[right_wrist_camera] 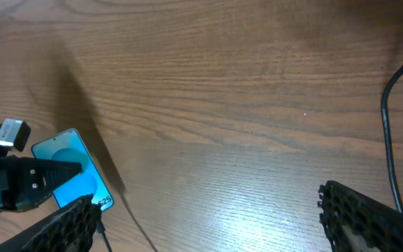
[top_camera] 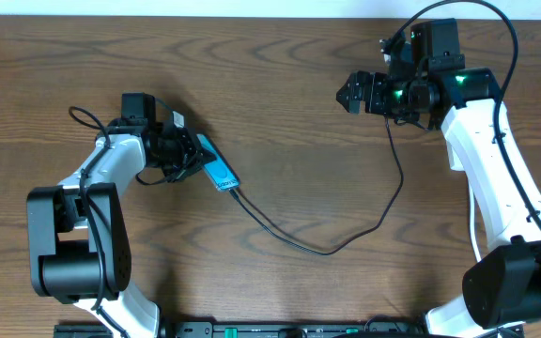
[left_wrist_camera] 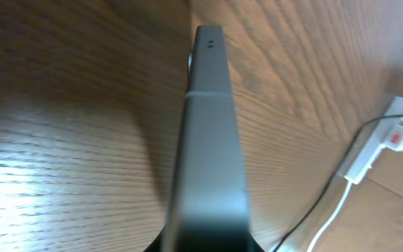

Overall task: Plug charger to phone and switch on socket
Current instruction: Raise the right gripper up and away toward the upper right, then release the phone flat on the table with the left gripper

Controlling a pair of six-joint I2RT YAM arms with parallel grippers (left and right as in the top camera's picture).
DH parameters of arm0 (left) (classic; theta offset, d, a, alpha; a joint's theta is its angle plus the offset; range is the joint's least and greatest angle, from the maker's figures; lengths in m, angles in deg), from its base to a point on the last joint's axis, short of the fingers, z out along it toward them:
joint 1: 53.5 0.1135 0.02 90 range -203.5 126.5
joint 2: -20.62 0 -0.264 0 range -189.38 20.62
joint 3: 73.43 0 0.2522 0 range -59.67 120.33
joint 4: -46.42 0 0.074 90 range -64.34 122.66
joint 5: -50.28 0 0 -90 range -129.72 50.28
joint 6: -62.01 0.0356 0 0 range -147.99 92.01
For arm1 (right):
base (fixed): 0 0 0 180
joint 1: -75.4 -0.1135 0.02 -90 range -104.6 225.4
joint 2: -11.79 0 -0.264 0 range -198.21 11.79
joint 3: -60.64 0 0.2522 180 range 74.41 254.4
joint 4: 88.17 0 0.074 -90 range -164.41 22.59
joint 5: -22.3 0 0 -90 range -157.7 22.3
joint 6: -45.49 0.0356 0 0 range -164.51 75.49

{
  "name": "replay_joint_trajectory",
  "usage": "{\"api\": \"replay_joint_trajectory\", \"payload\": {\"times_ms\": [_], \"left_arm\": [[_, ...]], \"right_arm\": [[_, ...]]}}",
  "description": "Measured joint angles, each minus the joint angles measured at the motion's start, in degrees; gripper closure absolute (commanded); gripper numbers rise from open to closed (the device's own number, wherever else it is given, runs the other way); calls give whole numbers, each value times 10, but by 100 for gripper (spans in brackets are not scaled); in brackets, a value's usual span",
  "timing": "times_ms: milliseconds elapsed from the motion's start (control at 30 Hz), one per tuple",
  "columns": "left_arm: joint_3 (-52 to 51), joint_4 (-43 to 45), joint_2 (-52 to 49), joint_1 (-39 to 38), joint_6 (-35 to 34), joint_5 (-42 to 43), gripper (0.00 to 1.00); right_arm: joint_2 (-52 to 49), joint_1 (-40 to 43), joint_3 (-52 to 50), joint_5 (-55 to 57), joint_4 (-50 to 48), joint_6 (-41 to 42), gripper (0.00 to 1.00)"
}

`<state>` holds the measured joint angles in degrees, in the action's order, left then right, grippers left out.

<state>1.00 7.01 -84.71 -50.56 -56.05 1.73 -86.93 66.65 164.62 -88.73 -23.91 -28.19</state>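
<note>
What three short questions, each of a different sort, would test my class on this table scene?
1. True or false: the jaws of the right gripper are shut on the flat teal-screened smartphone.
2. Which grips the smartphone? A. the left gripper B. the right gripper C. neither
3. Fill in: the long thin black charger cable runs across the table from the smartphone's end toward the ____ arm.
Key: 1 false, those jaws stand open and empty; 2 A; 3 right.
</note>
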Motion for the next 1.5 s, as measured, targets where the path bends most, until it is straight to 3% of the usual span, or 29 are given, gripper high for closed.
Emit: {"api": "replay_joint_trajectory", "payload": {"times_ms": [1500], "left_arm": [[0, -9, -19, -10, 13, -40, 91]], "right_arm": [[0, 0, 0, -13, 2, 10, 1]]}}
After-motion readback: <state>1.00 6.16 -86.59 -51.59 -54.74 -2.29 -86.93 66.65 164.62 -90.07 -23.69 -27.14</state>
